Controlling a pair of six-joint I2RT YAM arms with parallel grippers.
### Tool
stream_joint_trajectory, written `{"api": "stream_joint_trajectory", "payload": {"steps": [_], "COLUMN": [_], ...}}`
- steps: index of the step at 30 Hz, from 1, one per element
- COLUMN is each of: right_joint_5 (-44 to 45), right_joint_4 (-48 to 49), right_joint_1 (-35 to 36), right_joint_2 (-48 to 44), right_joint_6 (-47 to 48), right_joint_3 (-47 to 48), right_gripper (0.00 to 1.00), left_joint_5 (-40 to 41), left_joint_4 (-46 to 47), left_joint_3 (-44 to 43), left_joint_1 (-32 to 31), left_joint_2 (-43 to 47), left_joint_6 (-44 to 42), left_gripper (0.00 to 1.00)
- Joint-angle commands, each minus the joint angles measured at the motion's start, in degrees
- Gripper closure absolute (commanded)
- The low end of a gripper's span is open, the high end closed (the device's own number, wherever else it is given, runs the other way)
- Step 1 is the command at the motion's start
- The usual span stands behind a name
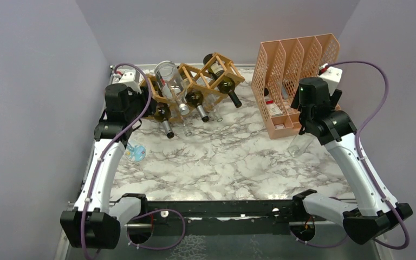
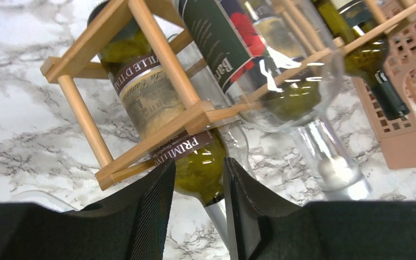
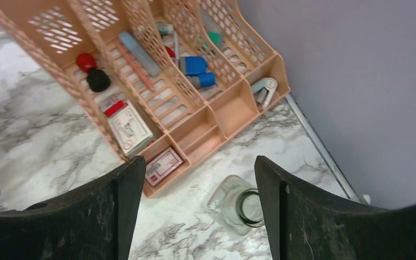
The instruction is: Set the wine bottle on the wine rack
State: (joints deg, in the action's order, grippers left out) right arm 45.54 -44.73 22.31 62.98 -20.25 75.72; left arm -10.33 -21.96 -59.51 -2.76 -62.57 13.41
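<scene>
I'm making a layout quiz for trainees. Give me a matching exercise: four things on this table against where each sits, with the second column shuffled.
Things:
1. wine rack
2. peach file holder
3. clear glass bottle
4. small blue object

Places:
A. on the marble beside the left arm
B. back left, with bottles lying in it
C. back right
D. upright in front of the file holder, beneath the open right fingers

Pairs: 1-B, 2-C, 3-D, 4-A
</scene>
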Motion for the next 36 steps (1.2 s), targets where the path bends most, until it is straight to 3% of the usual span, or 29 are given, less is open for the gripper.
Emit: {"api": "stream_joint_trajectory", "payload": {"steps": [1,13,26,30,36], "right_joint_5": [5.42,1.92,-4.71,-12.62,-31.24], "right_joint_4": [-5.58,-2.93,-0.89,-1.45,-1.69], "right_joint_1": [-2.03,-7.39,-7.45,-7.41,-7.45], "right_joint_2": [-0.05,-3.33,-6.63,-6.92,-7.11], "right_joint_6": [-5.24,-6.77,-4.11,-0.86,2.82], "right_joint_3": [-2.31,-11.63,-11.38,-9.24,-7.52], "right_gripper": [0.24,0.28,0.89,0.97,0.99], "left_joint_5": [-4.20,-8.61,-19.24,-23.11,-23.65], "left_joint_4": [-2.46,-6.55,-3.37,1.88,10.01], "left_joint_3": [-3.06,-8.21,-10.64,-9.23,-6.60], "left_joint_1": [-0.31,-2.59,-3.70,-5.39,-12.48], "left_joint_2": [4.34,4.97,5.37,6.15,6.81], "left_joint_6": [-2.11,-3.26,-1.92,0.83,4.52], "left_gripper": [0.56,0.53,0.49,0.45,0.32]}}
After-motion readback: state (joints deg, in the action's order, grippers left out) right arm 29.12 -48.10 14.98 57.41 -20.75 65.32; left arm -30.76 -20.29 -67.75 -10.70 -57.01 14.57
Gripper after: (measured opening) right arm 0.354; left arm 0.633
